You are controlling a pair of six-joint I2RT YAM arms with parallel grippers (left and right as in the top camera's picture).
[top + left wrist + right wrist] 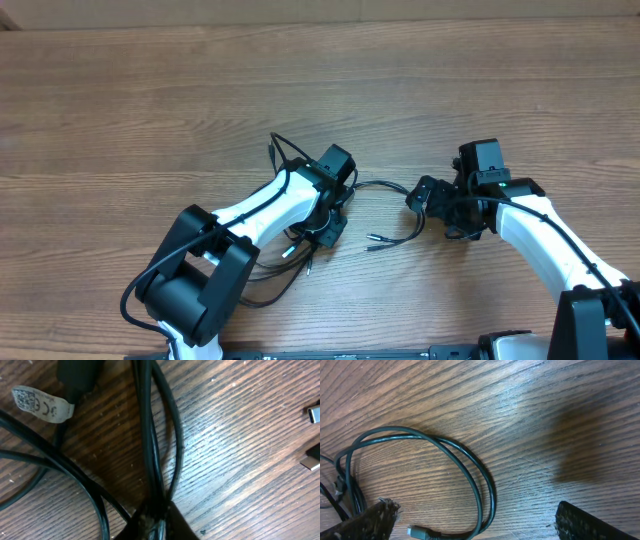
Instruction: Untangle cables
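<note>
Farthest left of the left gripper (325,222), slack loops of the cables (150,435) lie on the table (150,100), trailing under the arm; a white label (40,404) hangs on one cord there. At the left gripper itself, the wrist view shows the fingers (172,522) pressed together on several strands at once, not on one cord alone. That is the point to watch. A pinch on a whole bunch will drag the knot along rather than open it, so I judge any lift should be slow and low, checking whether one strand slides free.

Just right of the left gripper, two silvery plugs (312,412) rest on the wood. These free ends are what should pass back through the loops, so pull away from them, not over them.

Further right of the left gripper, a strand (385,184) runs across to the right gripper (425,197). Its fingers (370,520) are spread wide and hold nothing. A double loop (400,432) lies on the table between them, with one of those same two plugs close to the left finger.

The step in hand looks like anchoring the tangle with the left while the right takes this loop. The right should come down on one strand of it only, then draw further right with the left holding firm.
</note>
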